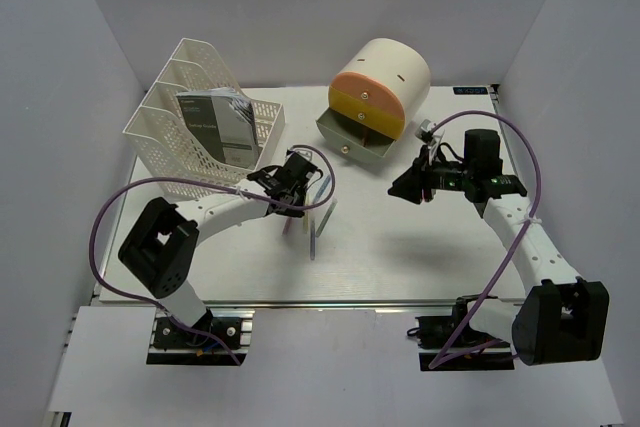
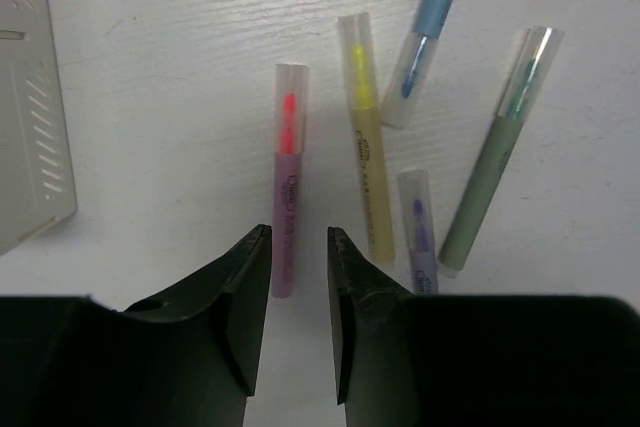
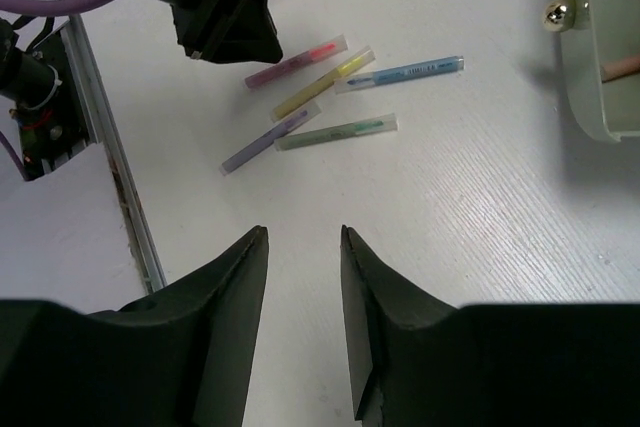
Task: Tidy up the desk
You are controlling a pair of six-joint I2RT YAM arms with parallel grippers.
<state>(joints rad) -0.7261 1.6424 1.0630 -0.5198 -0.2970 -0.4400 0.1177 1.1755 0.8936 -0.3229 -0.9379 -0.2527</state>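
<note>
The white counter [image 1: 400, 247] is seen lying flat under both pairs of jaws. The left jaws are held a little apart and nothing is pinched. The near end of a pink highlighter [image 2: 288, 197] lies on the counter in the gap between their tips, closer to the left tip, and it cannot be told whether it is touched. A yellow highlighter [image 2: 367, 167] is laid just beside the pink one, ahead of the right tip, and a purple highlighter [image 2: 419, 237] is found next to that tip. A green highlighter [image 2: 497, 157] and a blue highlighter [image 2: 432, 17] are laid further ahead on the right. A corner of the white file rack [image 2: 30, 127] is seen ahead on the left. The right jaws are also spread, with only bare counter between them. The five highlighters are seen well ahead of them, and the open grey drawer [image 3: 600, 47] with its gold knob [image 3: 553, 14] is ahead on their right.
</note>
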